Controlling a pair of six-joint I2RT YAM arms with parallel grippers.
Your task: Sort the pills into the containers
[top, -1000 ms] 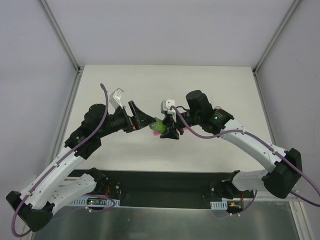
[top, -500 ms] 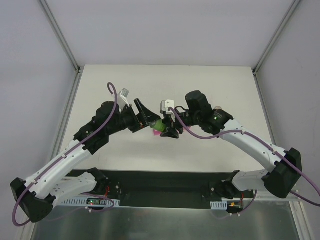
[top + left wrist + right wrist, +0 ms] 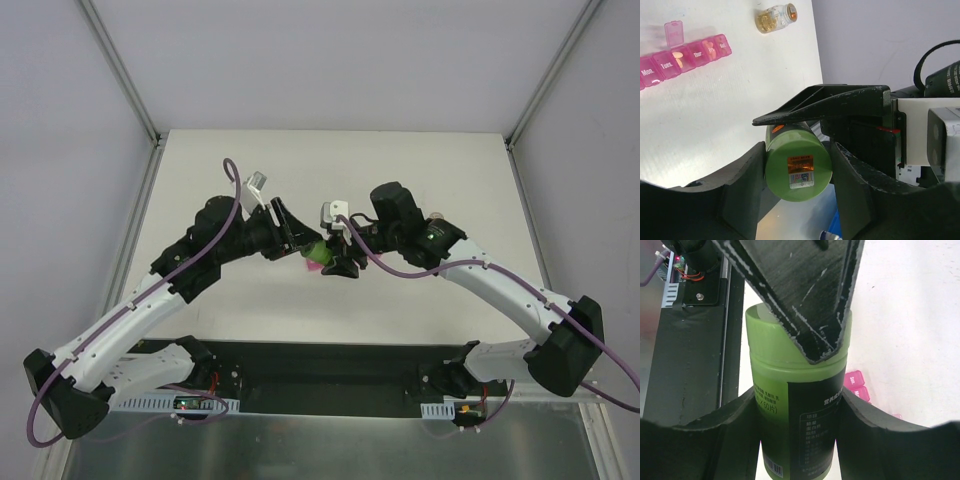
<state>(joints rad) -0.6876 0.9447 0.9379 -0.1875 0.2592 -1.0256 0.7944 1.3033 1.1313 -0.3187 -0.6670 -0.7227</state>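
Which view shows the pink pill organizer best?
Left wrist: the pink pill organizer lies unobstructed, day labels readable, one lid up. Right wrist shows only two compartments behind the green bottle; the top view only a pink sliver.

Top view was bright and even: diffuse overhead light, faint soft shadows under the arms on the table (image 3: 430,180), no glare. Left wrist: table washed near white, warm hotspot bottom left; containers (image 3: 687,55) lettering readable, green bottle (image 3: 798,162) cap sharp, left gripper fingers (image 3: 735,195) dark and soft. Right wrist: bottle label slightly blurred, right gripper fingers (image 3: 695,445) underexposed and out of focus, table overexposed.
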